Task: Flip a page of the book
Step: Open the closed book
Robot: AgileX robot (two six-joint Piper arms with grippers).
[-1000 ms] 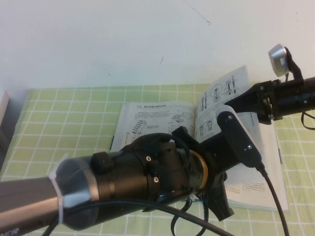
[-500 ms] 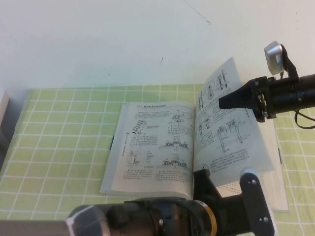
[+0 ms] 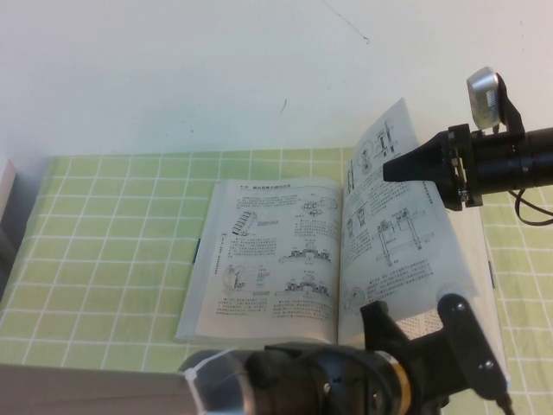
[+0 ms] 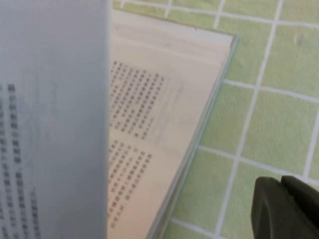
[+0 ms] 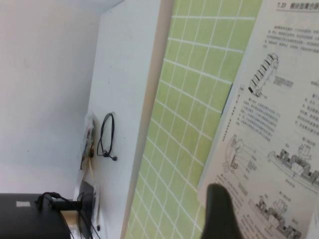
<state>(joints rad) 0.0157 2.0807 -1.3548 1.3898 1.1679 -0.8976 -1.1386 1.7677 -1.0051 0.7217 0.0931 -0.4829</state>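
Observation:
The book (image 3: 268, 259) lies open on the green checked mat. Its left leaf carries a heading line and a coil-like drawing (image 5: 261, 74). The page (image 3: 406, 233), crowded with wheel-and-shaft drawings, stands lifted and slanted over the right half. My right gripper (image 3: 386, 169) reaches in from the right, wide open at the page near its upper outer edge; one dark finger (image 5: 219, 209) shows. My left gripper (image 4: 286, 209) is shut and empty, low over the mat beside the book's near right corner (image 4: 232, 37). The page's text side (image 4: 50, 124) hangs beside it.
My left arm's wrist (image 3: 415, 363) fills the near edge in front of the book. A grey object (image 3: 5, 216) stands at the far left. The mat (image 3: 104, 233) spreads left of the book. A cable (image 5: 104, 137) and a black box (image 5: 35, 216) lie beyond the mat.
My left arm has drawn back from over the book to the near edge. The page stands slightly higher and more upright.

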